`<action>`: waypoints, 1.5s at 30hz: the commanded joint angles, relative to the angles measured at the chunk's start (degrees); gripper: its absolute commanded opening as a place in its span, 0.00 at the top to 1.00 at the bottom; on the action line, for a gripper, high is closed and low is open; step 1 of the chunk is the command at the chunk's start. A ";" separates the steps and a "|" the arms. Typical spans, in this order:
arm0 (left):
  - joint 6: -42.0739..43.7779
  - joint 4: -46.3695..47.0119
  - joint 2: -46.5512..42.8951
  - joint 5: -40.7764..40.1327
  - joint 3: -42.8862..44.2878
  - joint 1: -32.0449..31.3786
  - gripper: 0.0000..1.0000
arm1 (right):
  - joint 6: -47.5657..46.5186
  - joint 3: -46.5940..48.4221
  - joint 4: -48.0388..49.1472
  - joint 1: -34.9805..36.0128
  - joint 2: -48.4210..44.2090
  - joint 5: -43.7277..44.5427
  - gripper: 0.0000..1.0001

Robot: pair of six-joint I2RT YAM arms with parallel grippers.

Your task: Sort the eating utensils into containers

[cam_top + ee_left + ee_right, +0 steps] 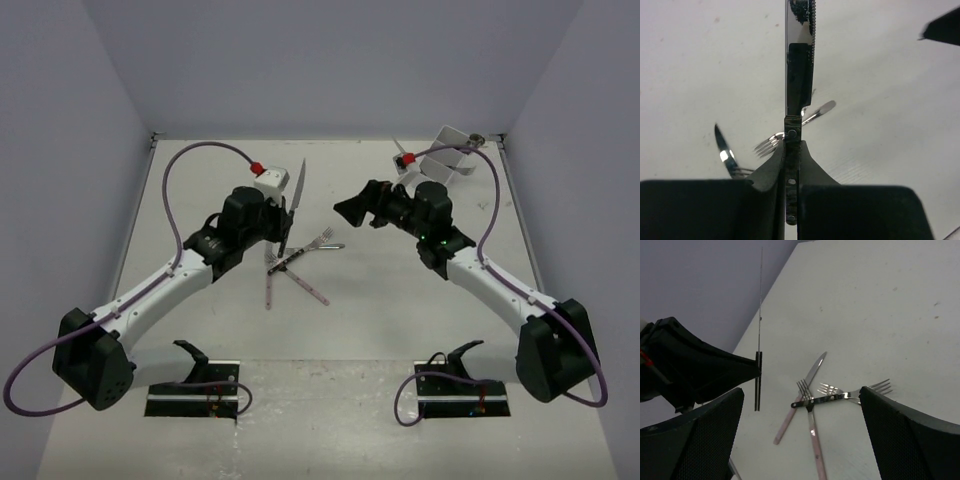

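My left gripper is shut on the black handle of a knife and holds it above the table, blade pointing away. In the left wrist view the handle sits between the jaws and the blade rises ahead. A crossed pile of utensils lies on the table just below: a pink-handled knife, a pink-handled fork, a black-handled fork and another fork. My right gripper is open and empty, hovering right of the pile. The white bin stands at the far right corner.
The right arm's purple cable loops past the bin. Grey walls close the table on three sides. Two black stands sit at the near edge by the arm bases.
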 commanded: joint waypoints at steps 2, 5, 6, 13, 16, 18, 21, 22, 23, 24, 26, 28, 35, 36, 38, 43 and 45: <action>10.76 9.60 0.16 7.66 2.29 -4.81 1.00 | 10.44 6.21 2.98 3.11 3.11 1.43 0.01; 11.13 11.19 0.86 8.27 3.34 -6.57 1.00 | 11.58 7.36 2.71 5.47 4.00 6.00 0.01; 11.13 11.20 1.13 9.23 3.69 -6.75 1.00 | 12.29 7.36 2.46 6.09 4.17 9.14 0.01; 11.04 11.11 3.94 7.93 6.59 -8.95 1.00 | 13.53 7.36 2.01 9.88 5.49 15.84 0.13; 9.90 11.20 5.61 4.24 8.09 -9.30 1.00 | 11.86 8.23 -1.67 11.72 5.14 20.49 0.19; 9.72 13.74 6.23 3.71 8.70 -9.39 1.00 | 11.15 8.76 -3.78 13.04 5.06 22.17 0.24; 9.46 15.76 6.67 5.02 8.71 -9.74 1.00 | 12.20 8.94 -4.84 13.39 5.40 23.85 0.43; 9.80 16.46 6.58 5.46 8.62 -9.83 1.00 | 12.29 9.03 -4.93 13.31 5.58 24.20 0.49; 9.89 16.82 6.41 5.55 8.53 -9.92 1.00 | 12.47 9.11 -5.10 13.31 5.76 24.64 0.61; 9.90 17.34 6.32 5.55 8.27 -10.01 1.00 | 12.56 9.03 -5.11 13.31 5.84 24.64 0.65; 9.90 18.31 6.23 5.73 8.27 -10.09 1.00 | 12.38 9.03 -4.75 13.40 5.93 24.29 0.80; 9.89 19.01 6.23 6.16 8.35 -10.09 1.00 | 11.86 9.03 -3.88 13.39 5.93 24.11 0.91; 9.28 16.30 2.89 2.05 7.48 -10.09 0.00 | -2.01 12.80 -2.91 10.08 6.20 30.61 1.00; 9.19 15.77 2.28 -1.53 6.87 -10.09 0.00 | -3.95 13.33 -1.60 8.58 6.28 31.31 1.00; 7.97 13.32 0.43 -8.46 4.93 -10.01 0.00 | -10.71 13.77 2.51 2.52 7.25 30.36 1.00; 0.68 3.74 -1.07 -14.93 0.72 -6.42 0.00 | -29.77 21.38 6.59 -12.76 17.41 21.85 1.00; -3.35 1.63 -0.89 -10.46 -2.44 -1.34 0.00 | -35.40 23.78 5.88 -15.95 20.77 16.93 1.00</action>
